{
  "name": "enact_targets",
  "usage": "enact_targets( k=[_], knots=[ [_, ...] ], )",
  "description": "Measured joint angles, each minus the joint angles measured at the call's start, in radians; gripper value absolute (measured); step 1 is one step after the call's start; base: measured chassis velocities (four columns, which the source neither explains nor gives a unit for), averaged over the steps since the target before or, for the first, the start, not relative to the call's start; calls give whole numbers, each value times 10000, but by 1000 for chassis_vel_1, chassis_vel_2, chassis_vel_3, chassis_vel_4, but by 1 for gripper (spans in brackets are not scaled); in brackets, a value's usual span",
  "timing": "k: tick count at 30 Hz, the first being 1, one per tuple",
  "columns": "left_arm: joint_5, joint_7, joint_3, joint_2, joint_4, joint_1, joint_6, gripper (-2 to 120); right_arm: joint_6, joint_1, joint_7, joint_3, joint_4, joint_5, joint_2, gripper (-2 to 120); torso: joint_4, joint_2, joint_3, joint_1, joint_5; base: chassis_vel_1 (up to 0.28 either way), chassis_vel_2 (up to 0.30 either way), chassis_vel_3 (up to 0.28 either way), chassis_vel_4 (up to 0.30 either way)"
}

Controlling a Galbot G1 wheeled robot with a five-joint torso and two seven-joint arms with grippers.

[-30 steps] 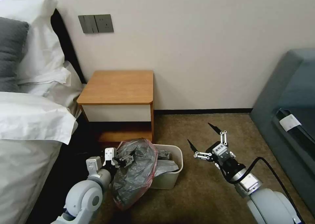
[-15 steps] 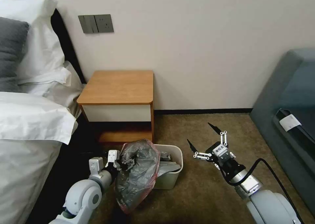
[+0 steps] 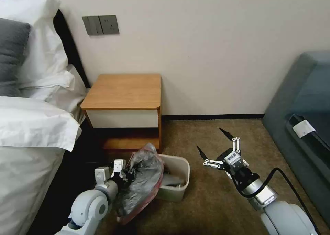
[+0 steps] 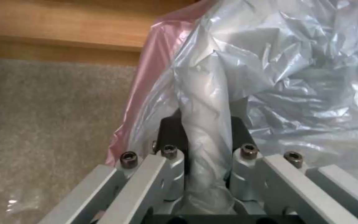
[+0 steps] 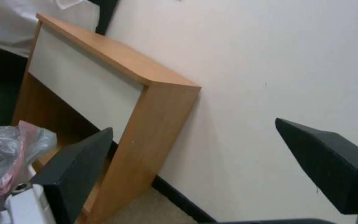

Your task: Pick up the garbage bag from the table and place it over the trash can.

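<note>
The grey crinkly garbage bag (image 3: 142, 178) with its pinkish-red rim hangs bunched over the left side of the beige trash can (image 3: 177, 192) on the carpet. My left gripper (image 3: 128, 174) is shut on a fold of the garbage bag (image 4: 278, 71), and the plastic runs pinched between the fingers (image 4: 237, 130). My right gripper (image 3: 213, 143) hovers open to the right of the can, apart from it, its black fingertips (image 5: 79, 174) spread wide. The wooden table (image 3: 123, 90) stands behind the can with a bare top.
A bed with white linen (image 3: 31, 125) is on the left. A grey sofa (image 3: 302, 100) is on the right. The wall runs behind the table (image 5: 104, 81), and brown carpet (image 3: 213, 200) lies between can and sofa.
The left gripper has shifted slightly right and lower with the bag, which now sits more bunched at the can's left side. The can has shifted a little left. The right gripper barely moved.
</note>
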Motion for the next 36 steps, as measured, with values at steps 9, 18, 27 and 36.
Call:
enact_targets(
  k=[9,18,27,36],
  knots=[
    [662,-644,-62,-354,-473,732,-2184,10,-118,-16,926,-363,525,214,69,100,0,0,0,0,1,0,0,0,0],
    [2332,-792,-198,-628,-1262,1743,-5267,10,-2974,366,2196,-3079,2605,5193,-154,100,1,0,0,0,0,0,0,0,0],
    [2627,97,-201,-848,-1408,1808,-6713,10,-4217,2416,2214,-4967,1755,7925,-925,100,-1,0,0,0,1,0,0,0,0],
    [2702,195,-255,-912,-1532,1899,-6770,10,-5462,4066,3832,-5689,434,9267,-427,100,0,0,0,0,1,0,0,0,0]
  ],
)
